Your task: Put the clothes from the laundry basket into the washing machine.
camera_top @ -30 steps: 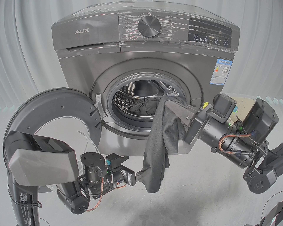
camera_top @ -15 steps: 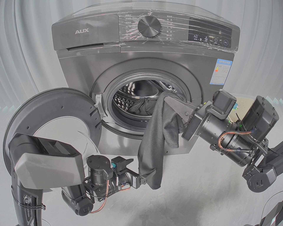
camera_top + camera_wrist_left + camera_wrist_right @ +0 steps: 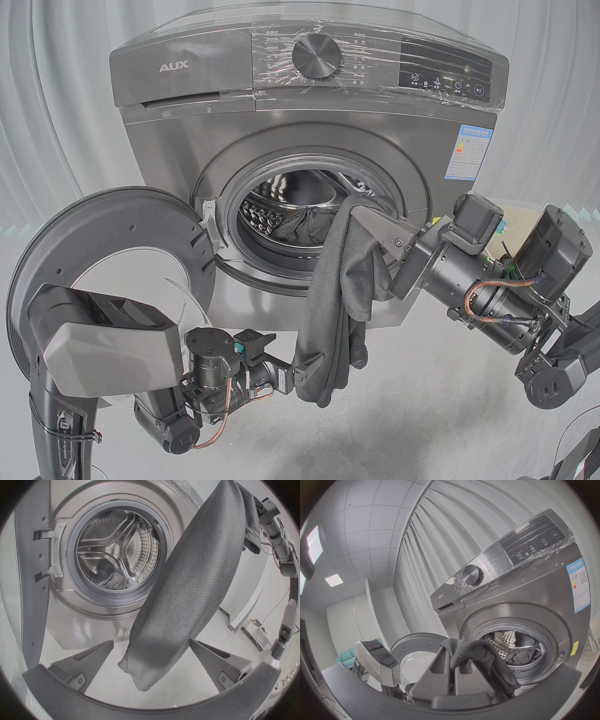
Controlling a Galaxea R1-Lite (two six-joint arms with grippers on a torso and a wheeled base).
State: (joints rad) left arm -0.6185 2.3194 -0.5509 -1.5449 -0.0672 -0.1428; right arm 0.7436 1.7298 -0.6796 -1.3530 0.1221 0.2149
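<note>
Right tool (image 3: 369,219): is clamping shut on the top of the garment (image 3: 340,294), holding it at the right rim of the drum (image 3: 294,190) so the cloth can be fed in top first.
Garment: is hanging from that grip in a long fold down the front of the washer (image 3: 187,125), its tail clear of the floor (image 3: 425,400); nearly all of it is lying outside the drum.
Left tool (image 3: 151,642): jaws are standing apart, one either side of the tail, judged to be readying to gather it.
Door (image 3: 106,231): is standing swung wide to the left, leaving the mouth free.
Dark piece (image 3: 309,225): is lying inside the drum.
Risk: tail is likely snagging on the rim unless lifted.
</note>
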